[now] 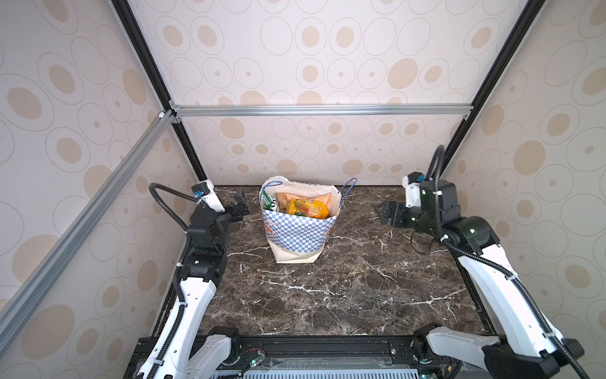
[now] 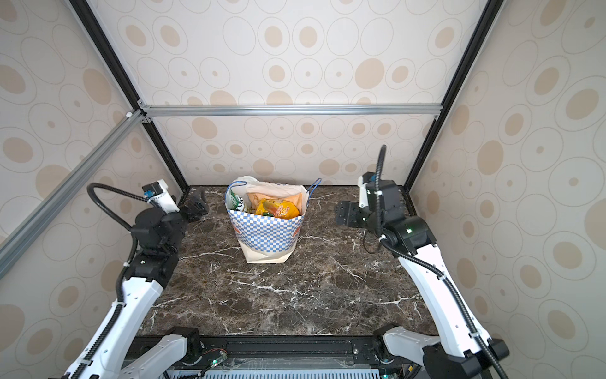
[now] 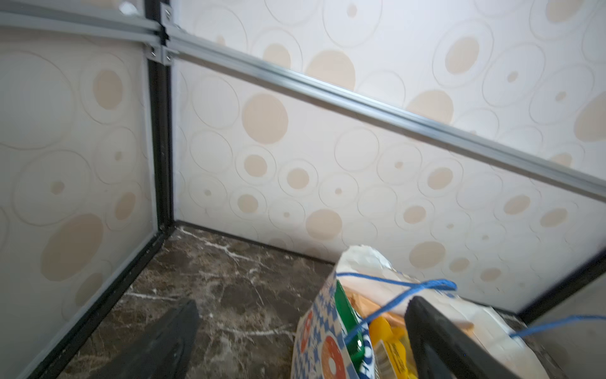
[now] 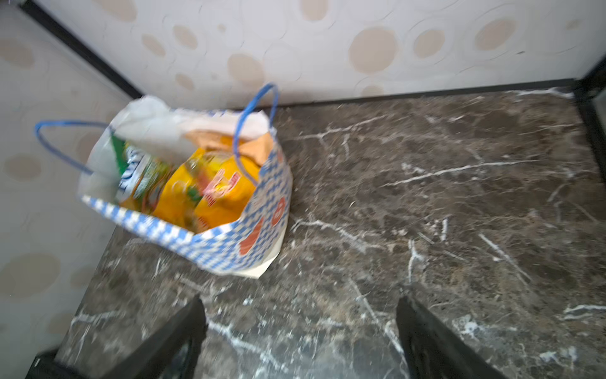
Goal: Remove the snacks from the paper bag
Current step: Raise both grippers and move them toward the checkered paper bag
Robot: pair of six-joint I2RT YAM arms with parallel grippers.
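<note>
Bag: paper bag [image 1: 296,238] [image 2: 265,236] stands upright on the dk marble table [image 1: 344,295], far-centre, close to the back wall. Mouth open upward.
Bag look: blue-wht check band w/ red-orange pretzel prints up top, plain cream below.
Handles: thin blue cord handles [image 1: 349,187]. The right one sticks up and out past the rim, the left one curls over the left rim.
Snacks: all seen are inside the bag, poking up at the mouth.
Top snack: yellow-orange packet [image 1: 310,209] [image 4: 213,193] lies uppermost, near-right part of the mouth.
Left snack: green packet [image 1: 269,200] [image 4: 141,174] stands vs the bag's left wall.
Far snack: tan-orange pouch [image 1: 288,197] [image 4: 203,137] sits behind the yellow one, toward the far wall.
Lower snacks: hidden under these, can't tell.
L pincer: left gripper [image 1: 244,201] sits just left of the bag, about level w/ its mouth, pointing at it. Jaws wide, nothing held. Both top views show a gap to the bag.
R pincer: right gripper [image 1: 380,215] [image 4: 300,303] is right of the bag, well apart, above the table. Jaws wide, empty, w/ only bare marble btwn the fingers [image 4: 177,334] in the wrist view.
</note>
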